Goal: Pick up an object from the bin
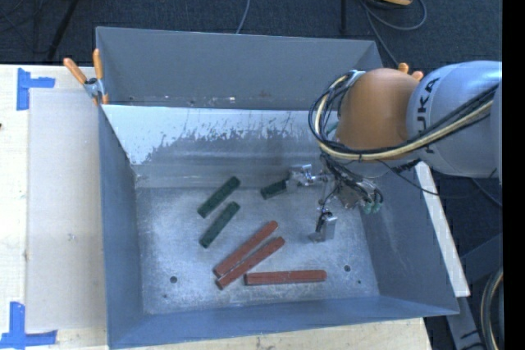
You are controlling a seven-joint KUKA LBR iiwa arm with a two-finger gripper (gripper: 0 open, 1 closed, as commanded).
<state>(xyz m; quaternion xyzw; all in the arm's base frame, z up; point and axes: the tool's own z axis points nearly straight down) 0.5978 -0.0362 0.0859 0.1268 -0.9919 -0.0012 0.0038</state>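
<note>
Small dark green block (273,189), short and lying flat on the bin floor, right of centre and toward the back wall, tilted slightly. Gripper (312,203) low in the bin, immediately right of the block. Its two fingers are spread wide apart. One fingertip (303,175) sits at the block's right end, either touching it or just beside it; contact cannot be told. The other fingertip points down nearer the front, well apart from the block. Only grey floor shows between the fingers, so the block is beside the hand, not within it. Above the gripper is the orange wrist cover (373,106), ringed by looped cables (321,127), with the pale arm (463,115) coming in from the right. To the left of the block are two longer dark green bars (219,197), roughly parallel, both on a diagonal, one just in front of the other. Toward the front are three red-brown bars (247,247): two lie side by side on a diagonal, close or touching, and the third lies nearly level just in front of them. Grey metal bin (246,74), with sloped walls and a scuffed, speckled floor.
</note>
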